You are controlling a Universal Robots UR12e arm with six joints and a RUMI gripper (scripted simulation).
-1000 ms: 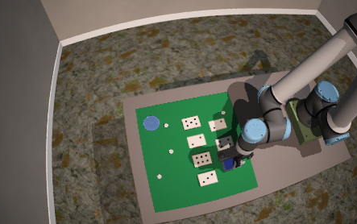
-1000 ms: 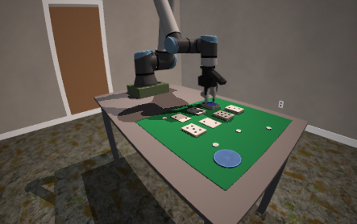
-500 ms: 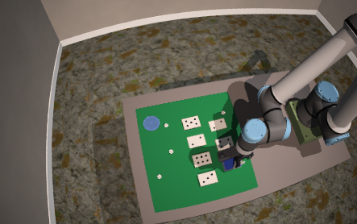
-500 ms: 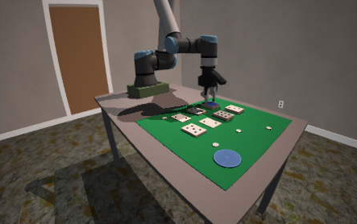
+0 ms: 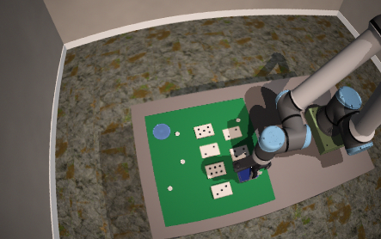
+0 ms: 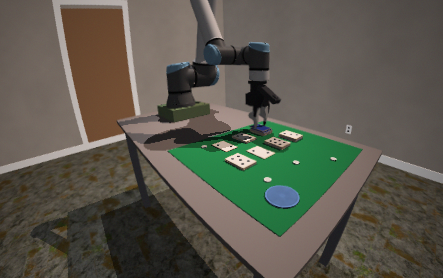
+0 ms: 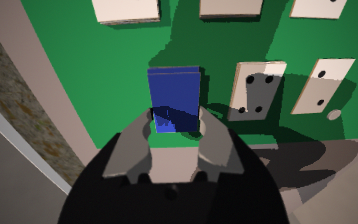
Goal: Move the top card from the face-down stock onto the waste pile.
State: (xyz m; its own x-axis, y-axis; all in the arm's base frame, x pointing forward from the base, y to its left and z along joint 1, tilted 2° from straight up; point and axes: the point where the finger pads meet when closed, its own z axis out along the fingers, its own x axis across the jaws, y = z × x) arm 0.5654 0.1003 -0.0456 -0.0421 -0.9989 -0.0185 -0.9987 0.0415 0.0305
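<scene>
The face-down stock [image 5: 244, 174] [image 6: 263, 130] [image 7: 174, 87] is a small blue-backed stack near the mat edge closest to the robot base. My gripper [image 5: 248, 169] [image 6: 259, 121] [image 7: 175, 107] points straight down over it. Its two fingers are shut on the side edges of the top blue card, at the card's near end. The card still sits squarely over the stock; I cannot tell whether it is lifted. The waste pile [image 5: 240, 151] [image 6: 244, 136] [image 7: 257, 92], face up with four pips, lies beside the stock in the arm's shadow.
Other face-up cards [image 5: 215, 169] [image 5: 221, 189] [image 7: 322, 85] lie on the green mat [image 5: 184, 206] [image 6: 319, 170]. A blue disc [image 5: 162, 131] [image 6: 282, 196] and small white chips [image 5: 182, 162] lie farther out. The table edge [image 7: 55, 95] is close on one side of the stock.
</scene>
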